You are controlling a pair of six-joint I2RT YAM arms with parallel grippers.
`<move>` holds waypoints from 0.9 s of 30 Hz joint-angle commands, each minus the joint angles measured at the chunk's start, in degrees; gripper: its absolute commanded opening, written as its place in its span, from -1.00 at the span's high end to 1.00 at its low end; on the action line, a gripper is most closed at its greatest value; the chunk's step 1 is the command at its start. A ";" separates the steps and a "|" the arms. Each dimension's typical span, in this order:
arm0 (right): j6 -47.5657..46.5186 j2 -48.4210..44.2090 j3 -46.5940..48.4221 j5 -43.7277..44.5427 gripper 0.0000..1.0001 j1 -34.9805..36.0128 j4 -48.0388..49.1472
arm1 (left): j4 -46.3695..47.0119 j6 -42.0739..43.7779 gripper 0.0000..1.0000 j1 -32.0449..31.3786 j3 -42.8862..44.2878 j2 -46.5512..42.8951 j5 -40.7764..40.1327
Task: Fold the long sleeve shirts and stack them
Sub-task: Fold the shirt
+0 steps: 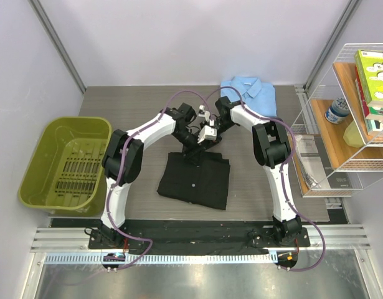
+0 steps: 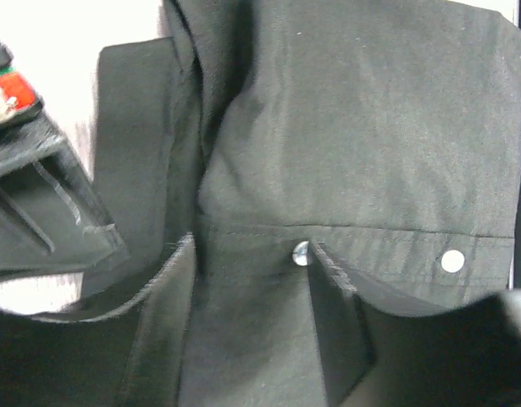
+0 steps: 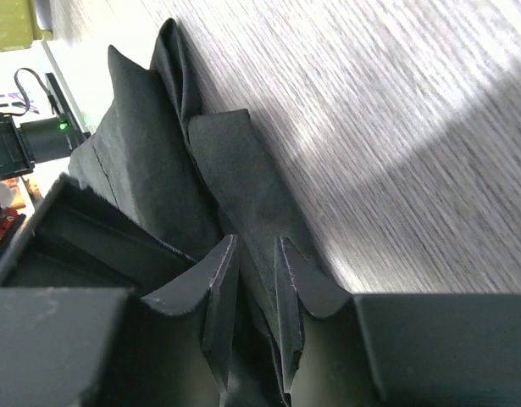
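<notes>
While the black shirt (image 1: 194,180) lies part-folded at mid counter (image 1: 135,103), the right tool (image 3: 256,246) is pinched nearly closed on a ridge of cloth at its far edge. The left tool (image 2: 247,254) stands partly open over the button strip, gripping nothing visible. Next likely comes folding that edge nearward over the body, short of the near counter edge just beyond the hem, then stacking with the folded light blue shirt (image 1: 248,93) at far right.

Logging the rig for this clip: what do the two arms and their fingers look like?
The left arm and right arm match: white links, bulky black joints, black bases. A purple cable runs along each, looping free near the wrist. The right fingers are matte black, curved outside and flat inside. No markings are readable.
</notes>
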 commanded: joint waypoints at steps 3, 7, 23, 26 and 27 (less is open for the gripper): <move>-2.00 0.25 -0.29 -0.57 0.42 0.54 0.47 | -0.16 1.54 0.31 -0.75 1.12 0.85 0.47; -2.88 0.34 -0.12 -0.66 0.42 0.54 -0.06 | -0.96 0.49 0.87 -0.75 2.61 -0.02 0.74; -5.35 -0.27 0.49 -0.83 0.42 0.45 -2.52 | 12.40 -8.65 1.00 0.21 2.71 2.61 -8.31; -5.43 -0.71 2.07 0.57 0.32 0.10 -3.05 | 12.50 -7.61 0.97 0.21 2.18 3.75 -8.41; -5.52 -1.24 3.73 1.71 0.26 -0.86 -3.66 | 12.15 -7.51 0.91 0.04 2.26 4.02 -8.40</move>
